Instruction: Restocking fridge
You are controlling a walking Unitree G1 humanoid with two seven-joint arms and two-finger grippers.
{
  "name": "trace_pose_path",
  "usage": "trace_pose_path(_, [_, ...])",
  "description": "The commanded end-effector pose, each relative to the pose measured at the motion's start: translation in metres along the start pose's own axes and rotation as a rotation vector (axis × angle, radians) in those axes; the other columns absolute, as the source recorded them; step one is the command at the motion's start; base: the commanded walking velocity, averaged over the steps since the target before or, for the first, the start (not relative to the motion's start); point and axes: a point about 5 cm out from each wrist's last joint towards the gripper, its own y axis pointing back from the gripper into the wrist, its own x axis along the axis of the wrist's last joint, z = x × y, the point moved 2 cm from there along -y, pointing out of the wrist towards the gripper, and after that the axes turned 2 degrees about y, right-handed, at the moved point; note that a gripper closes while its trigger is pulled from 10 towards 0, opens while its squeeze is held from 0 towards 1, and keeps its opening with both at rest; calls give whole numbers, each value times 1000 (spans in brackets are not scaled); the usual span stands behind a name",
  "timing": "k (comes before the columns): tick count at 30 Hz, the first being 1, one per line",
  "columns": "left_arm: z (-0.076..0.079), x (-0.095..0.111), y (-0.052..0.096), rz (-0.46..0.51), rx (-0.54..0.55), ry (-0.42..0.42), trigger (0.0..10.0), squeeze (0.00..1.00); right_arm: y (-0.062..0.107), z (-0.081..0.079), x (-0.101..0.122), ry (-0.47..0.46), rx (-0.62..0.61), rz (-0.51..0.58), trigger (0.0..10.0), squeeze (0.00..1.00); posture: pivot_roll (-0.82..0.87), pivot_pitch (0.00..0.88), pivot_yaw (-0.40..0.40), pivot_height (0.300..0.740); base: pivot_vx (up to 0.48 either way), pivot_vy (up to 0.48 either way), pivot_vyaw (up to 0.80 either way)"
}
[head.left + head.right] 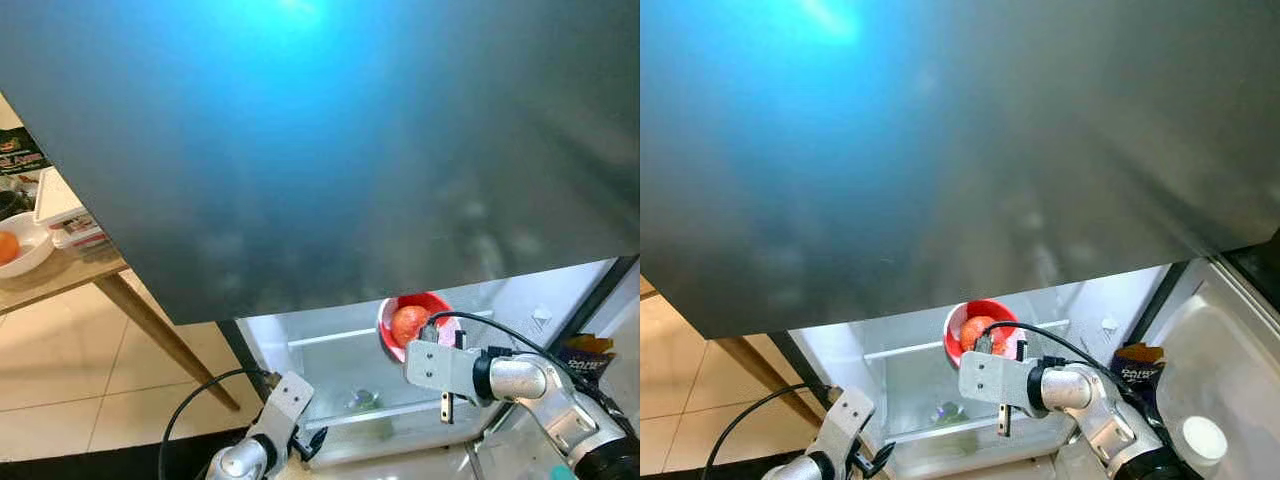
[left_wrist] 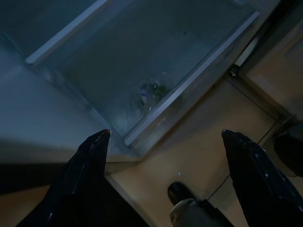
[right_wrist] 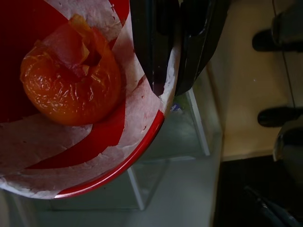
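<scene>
My right claw [image 3: 165, 71] is clamped on the rim of a red bowl [image 3: 113, 170], one finger inside and one outside, pinching the edge where it is white. In the bowl lies an orange-red fruit [image 3: 71, 80] wrapped in clear film. I hold the bowl [image 1: 395, 325] well above the fridge's glass shelf [image 1: 340, 340], inside the lit fridge [image 1: 520, 300], under its wide dark door [image 1: 330, 150]. My left claw [image 2: 165, 156] hangs low by the fridge's near left corner, fingers apart and holding nothing, above the floor [image 2: 199, 151]. Far left stands a wooden desk [image 1: 75, 270] carrying a white bowl [image 1: 30, 255] with another orange fruit [image 1: 6, 247].
</scene>
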Motion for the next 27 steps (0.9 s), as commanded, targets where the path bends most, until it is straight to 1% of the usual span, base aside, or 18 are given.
trace_pose_path(1, [7,-2,-1,0,-22,-1,10000,0,1,5,9,44,11,15,10000,0,-104,128,79,656,0,0,0])
trace_pose_path(3, [7,1,-2,9,-28,-5,10000,0,3,8,11,50,16,13,10000,0,-103,131,78,656,0,0,0])
trace_pose_path(7, [7,13,-4,56,-43,-16,10000,0,8,22,17,82,2,7,10000,0,-103,135,76,656,0,0,0])
trace_pose_path(9, [7,20,-5,87,-51,-21,10000,0,8,28,19,77,-22,2,10000,0,-104,137,74,656,0,0,0])
trace_pose_path(10, [7,20,-5,87,-51,-21,10000,0,8,28,19,77,-22,2,10000,0,-104,137,74,656,0,0,0])
trace_pose_path(11, [8,24,-6,108,-58,-24,10000,0,8,31,20,66,-35,11,10000,0,-102,139,72,646,0,0,0])
trace_pose_path(13, [10,27,-6,122,-65,-27,10000,0,8,33,21,71,-42,12,10000,0,-101,139,71,641,0,0,0])
trace_pose_path(23, [14,27,-5,130,-83,-35,10000,0,8,45,22,110,-65,-14,10000,0,-98,143,74,641,0,0,0])
trace_pose_path(27, [13,27,-4,131,-88,-35,10000,0,10,52,23,121,-81,-23,10000,0,-97,146,74,641,0,0,0])
